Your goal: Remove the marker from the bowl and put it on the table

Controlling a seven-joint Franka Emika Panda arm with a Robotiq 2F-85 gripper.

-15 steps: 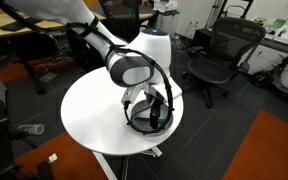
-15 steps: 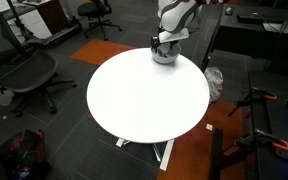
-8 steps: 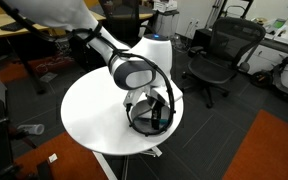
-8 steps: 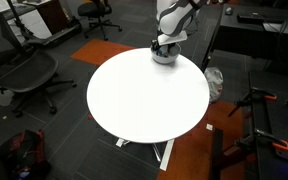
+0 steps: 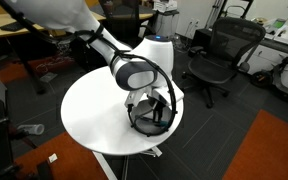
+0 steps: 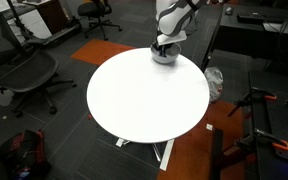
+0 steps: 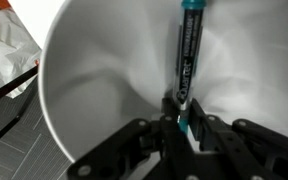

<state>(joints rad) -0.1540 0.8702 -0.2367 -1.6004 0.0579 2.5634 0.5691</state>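
In the wrist view the marker (image 7: 187, 55), a slim dark stick with a teal end, lies inside the shiny silvery bowl (image 7: 94, 90). My gripper (image 7: 183, 122) is down in the bowl, shut on the marker's near end, with its teal tip between the two fingers. In both exterior views the bowl (image 5: 150, 117) (image 6: 164, 55) sits near the edge of the round white table (image 5: 89, 115) (image 6: 144, 95), with the gripper (image 5: 154, 108) reaching into it from above. The marker shows a little in one of the exterior views.
Black office chairs (image 5: 219, 55) (image 6: 24, 70) stand around the table. A white crumpled bag (image 7: 9, 50) lies on the floor beside the bowl's side of the table. Wooden desks (image 5: 24, 30) stand behind.
The jaws have closed from wide open onto the marker's end. The arm and bowl have stayed almost in place.
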